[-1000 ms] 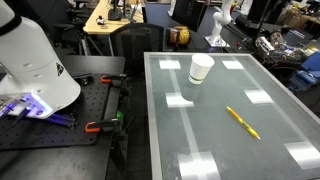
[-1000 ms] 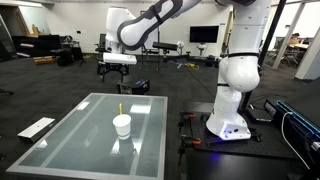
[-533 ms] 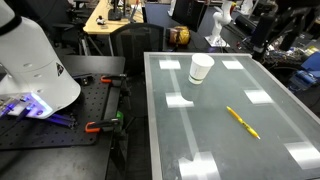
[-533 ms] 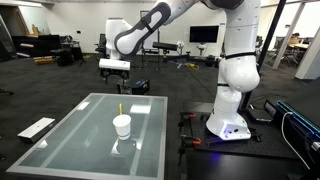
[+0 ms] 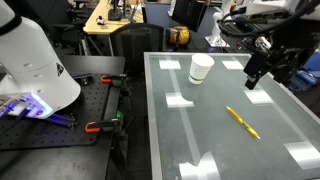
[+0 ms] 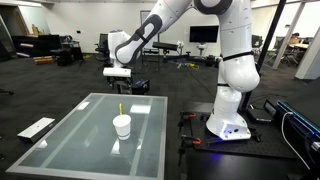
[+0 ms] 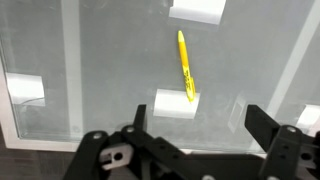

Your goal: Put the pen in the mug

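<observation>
The thin yellow pen lies flat on the glass table, apart from the white mug, which stands upright near the far end. In an exterior view the pen shows just behind the mug. My gripper hangs open and empty in the air above the table's edge, beyond the pen. In the wrist view the pen lies on the glass ahead of the gripper, whose jaws stand wide apart with nothing between them.
The robot's white base stands on a black bench beside the table, with orange-handled clamps at the bench edge. Desks, chairs and equipment fill the room behind. A flat white panel lies on the floor.
The arm has swung down and in toward the table, and the gripper has come into the exterior view near the pen. Pen and mug have not moved.
</observation>
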Robot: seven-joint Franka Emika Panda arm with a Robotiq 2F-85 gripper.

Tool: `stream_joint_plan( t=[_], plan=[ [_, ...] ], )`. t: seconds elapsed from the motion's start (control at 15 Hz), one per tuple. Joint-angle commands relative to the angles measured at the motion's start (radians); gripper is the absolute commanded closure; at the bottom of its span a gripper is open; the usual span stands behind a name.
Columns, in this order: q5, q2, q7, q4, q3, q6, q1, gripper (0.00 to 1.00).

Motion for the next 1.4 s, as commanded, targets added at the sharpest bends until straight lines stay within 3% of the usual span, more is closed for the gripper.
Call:
stream_joint_plan(
  t=[0.0, 0.33, 1.33],
  plan=[
    [0.024, 0.064, 0.022, 0.039, -0.026, 0.002, 0.007, 0.0],
    [0.094, 0.134, 0.002, 0.058, -0.035, 0.043, -0.005, 0.0],
    [0.091, 0.132, 0.02, 0.042, -0.037, 0.041, 0.031, 0.0]
  ],
)
